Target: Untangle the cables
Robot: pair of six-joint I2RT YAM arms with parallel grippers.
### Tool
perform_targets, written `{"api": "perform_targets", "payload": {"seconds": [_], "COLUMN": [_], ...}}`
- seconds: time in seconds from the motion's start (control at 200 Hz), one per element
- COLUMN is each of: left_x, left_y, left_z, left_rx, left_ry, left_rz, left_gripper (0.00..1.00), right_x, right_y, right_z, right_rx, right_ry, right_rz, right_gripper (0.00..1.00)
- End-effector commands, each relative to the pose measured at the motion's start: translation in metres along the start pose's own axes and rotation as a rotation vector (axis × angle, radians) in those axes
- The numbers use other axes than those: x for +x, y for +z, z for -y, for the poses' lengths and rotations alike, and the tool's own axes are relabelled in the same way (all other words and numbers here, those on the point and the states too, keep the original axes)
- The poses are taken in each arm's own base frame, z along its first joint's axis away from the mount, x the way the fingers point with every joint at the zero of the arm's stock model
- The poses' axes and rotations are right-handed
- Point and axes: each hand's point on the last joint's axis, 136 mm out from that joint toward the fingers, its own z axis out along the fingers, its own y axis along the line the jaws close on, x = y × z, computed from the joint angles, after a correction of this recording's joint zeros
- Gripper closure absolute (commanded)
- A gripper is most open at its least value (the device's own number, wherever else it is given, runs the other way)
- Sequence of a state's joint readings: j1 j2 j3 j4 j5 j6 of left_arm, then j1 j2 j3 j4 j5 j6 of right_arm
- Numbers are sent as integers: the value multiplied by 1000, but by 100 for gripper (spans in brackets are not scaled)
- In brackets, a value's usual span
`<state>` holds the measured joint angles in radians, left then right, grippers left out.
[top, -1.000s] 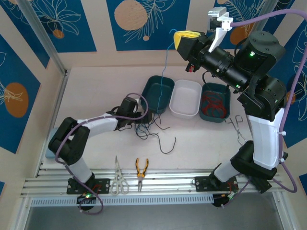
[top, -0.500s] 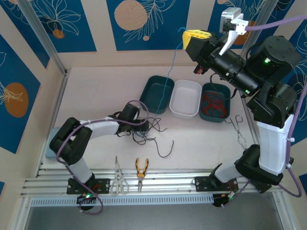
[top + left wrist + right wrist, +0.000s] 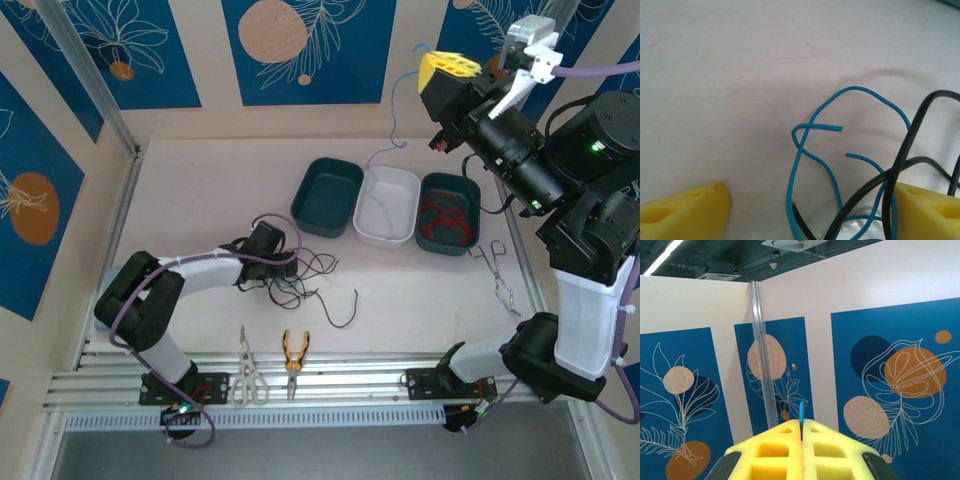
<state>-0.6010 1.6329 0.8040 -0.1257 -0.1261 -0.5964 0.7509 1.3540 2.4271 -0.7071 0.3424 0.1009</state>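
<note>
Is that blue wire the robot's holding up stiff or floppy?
Probably floppy: the blue wire dangles in wavy bends from the shut right pincer toward the table. Likely very light, being so thin. Its small kinks suggest some springiness.

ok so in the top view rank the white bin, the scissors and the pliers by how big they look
1. white bin, clearly largest
2. scissors
3. pliers
The scissors look only a little longer than the pliers, so treat those two as close to a tie.
</note>
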Motion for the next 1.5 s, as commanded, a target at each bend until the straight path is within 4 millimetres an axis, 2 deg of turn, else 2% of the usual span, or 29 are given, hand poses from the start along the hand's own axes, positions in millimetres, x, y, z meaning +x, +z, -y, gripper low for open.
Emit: {"api": "perform_targets", "payload": {"seconds": [0.0, 0.08, 0.22, 0.51, 0.725, 0.905, 1.025, 1.195, 1.35, 1.491], "left_x": [27, 23, 11, -16, -37, -44, -47, -46, -42, -41], "left_y": [-2, -5, -16, -55, -91, -109, -116, -116, -111, -109], "left_z": [-41, -36, -25, -9, -18, -32, -38, -43, -46, -46], "left_rx": [-146, -123, -72, -1, -29, -63, -75, -84, -90, -79], "left_ry": [-36, -37, -35, -45, -46, -57, -63, -63, -67, -74], "left_rz": [-88, -80, -55, 33, 148, 223, 251, 251, 234, 229], "left_gripper": [18, 14, 0, 0, 0, 0, 0, 0, 0, 0], "right_x": [-14, -12, -12, -1, -2, 3, 16, 47, 79, 111], "right_y": [-7, -2, 13, 51, 72, 88, 100, 112, 112, 107], "right_z": [10, 17, 32, 59, 74, 92, 108, 139, 170, 189], "right_rx": [59, 98, 180, 282, 311, 329, 344, 402, 473, 515], "right_ry": [-23, -45, -109, -183, -203, -206, -187, -156, -112, -63], "right_rz": [57, 52, 53, 44, 74, 84, 57, -23, -107, -176], "right_gripper": [100, 100, 100, 100, 100, 100, 100, 100, 100, 100]}}
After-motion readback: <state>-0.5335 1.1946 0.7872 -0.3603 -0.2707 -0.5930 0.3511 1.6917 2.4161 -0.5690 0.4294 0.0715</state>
